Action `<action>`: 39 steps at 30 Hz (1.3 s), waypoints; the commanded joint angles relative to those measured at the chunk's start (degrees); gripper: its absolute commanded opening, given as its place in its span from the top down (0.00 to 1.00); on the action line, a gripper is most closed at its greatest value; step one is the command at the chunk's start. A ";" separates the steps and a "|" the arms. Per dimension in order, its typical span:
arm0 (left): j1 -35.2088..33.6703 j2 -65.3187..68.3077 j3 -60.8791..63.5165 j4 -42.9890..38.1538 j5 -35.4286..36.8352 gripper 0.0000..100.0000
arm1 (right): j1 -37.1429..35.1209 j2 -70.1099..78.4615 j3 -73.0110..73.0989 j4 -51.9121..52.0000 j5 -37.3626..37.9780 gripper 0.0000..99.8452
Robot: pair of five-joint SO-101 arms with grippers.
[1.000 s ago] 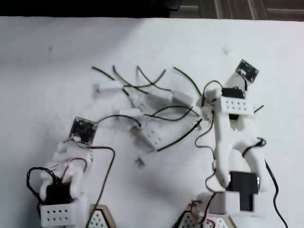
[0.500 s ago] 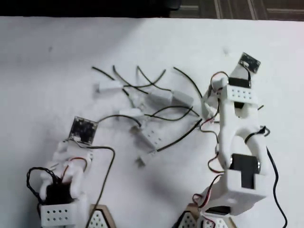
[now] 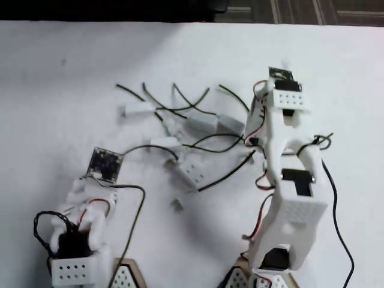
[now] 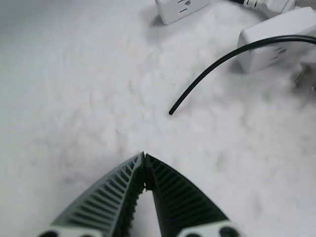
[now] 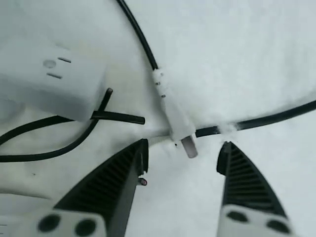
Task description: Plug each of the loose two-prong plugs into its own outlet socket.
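In the right wrist view my right gripper (image 5: 183, 144) stands open over the white cloth. A white two-prong plug (image 5: 174, 117) on a black cord lies between its fingertips, prongs pointing toward the camera. A white outlet block (image 5: 49, 86) lies beside it. From above, the right arm (image 3: 282, 99) stretches out to the right edge of the tangle of cords and outlet blocks (image 3: 203, 123). My left gripper (image 4: 144, 157) is shut and empty, resting low over bare cloth. A loose black cord end (image 4: 170, 112) and two outlet blocks (image 4: 281, 37) lie beyond it.
Several white outlet blocks and black cords are tangled mid-table, among them one block (image 3: 195, 168) and a loose plug (image 3: 177, 204) nearer the front. The left arm (image 3: 90, 198) sits folded at the front left. The table's far edge (image 3: 180, 23) borders a dark floor.
The right arm has stretched out and swung left, bringing its wrist over the right edge of the cord tangle. The left arm has stayed still.
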 commanded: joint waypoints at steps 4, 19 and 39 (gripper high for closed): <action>-0.48 -0.40 -0.35 -1.32 0.18 0.98 | -0.40 4.18 -8.18 1.71 4.40 0.76; -0.48 -0.40 -0.26 -1.23 0.18 0.98 | -0.57 12.62 -15.03 5.67 6.42 0.99; -0.13 -0.40 -8.88 -1.05 0.53 0.98 | -3.03 -36.62 9.05 15.52 19.60 0.98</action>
